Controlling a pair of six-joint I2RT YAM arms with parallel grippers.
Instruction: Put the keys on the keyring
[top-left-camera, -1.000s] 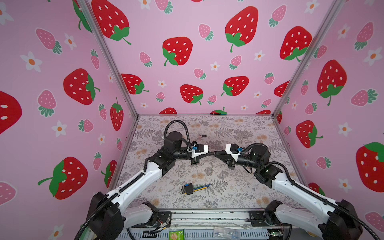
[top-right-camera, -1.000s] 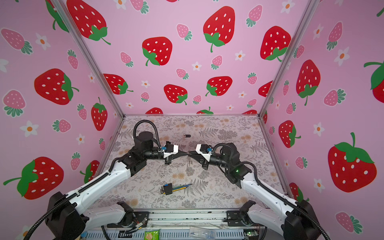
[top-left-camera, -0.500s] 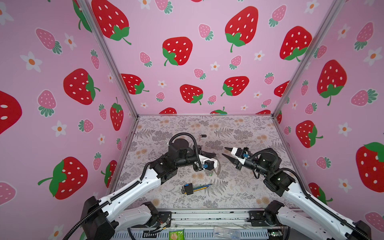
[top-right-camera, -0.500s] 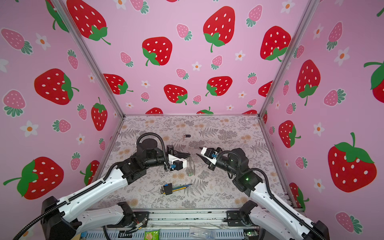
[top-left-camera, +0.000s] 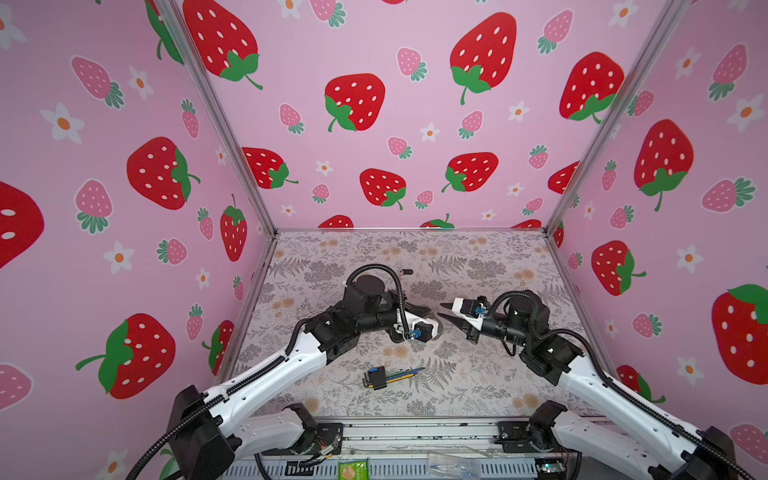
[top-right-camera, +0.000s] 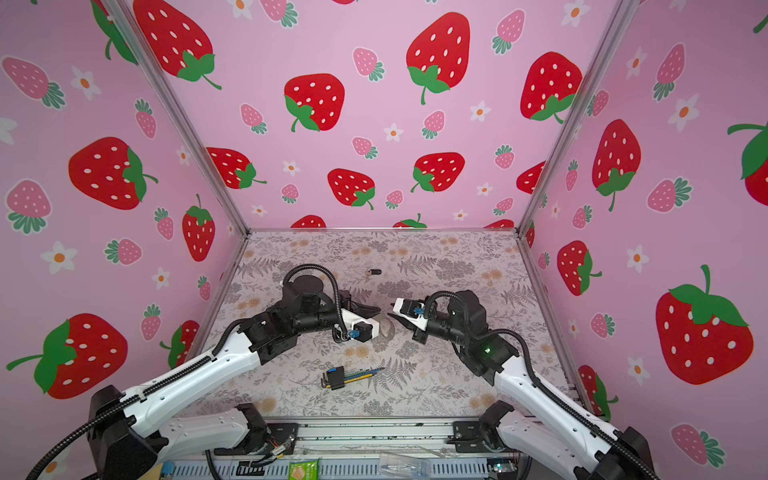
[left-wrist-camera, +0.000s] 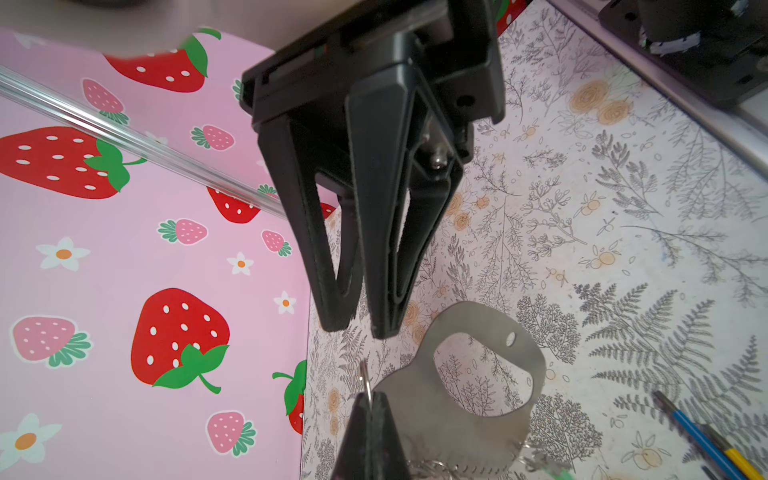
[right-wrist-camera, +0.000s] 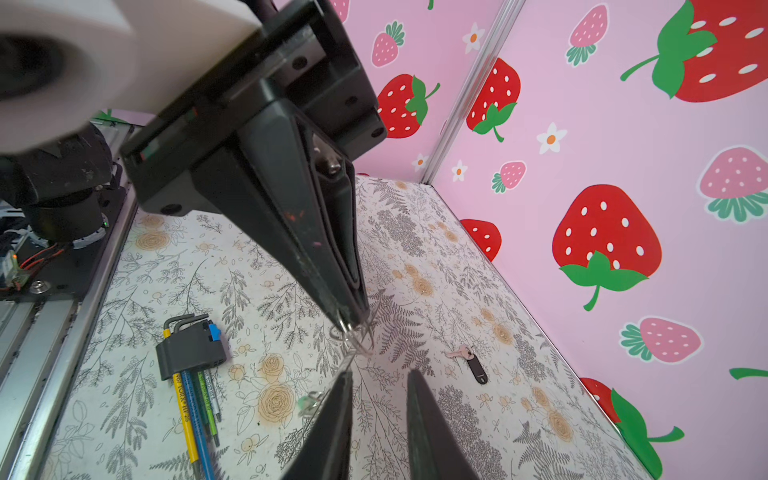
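Left pincer (left-wrist-camera: 370, 401) clamping keyring (left-wrist-camera: 419, 409) (by its ring), right pincer (left-wrist-camera: 361, 328) parted, empty

Keyring (left-wrist-camera: 428, 436): dull, smooth metal. Key tag (right-wrist-camera: 477, 370): smooth plastic.

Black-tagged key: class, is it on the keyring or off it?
Off. The black-tagged key lies alone on the table, apart from the metal ring pinched in the shut left gripper.

Two arms, tips almost meeting.
Left gripper (right-wrist-camera: 352, 320) pinched tight; right gripper (left-wrist-camera: 360, 328) facing it, fingers a little apart.
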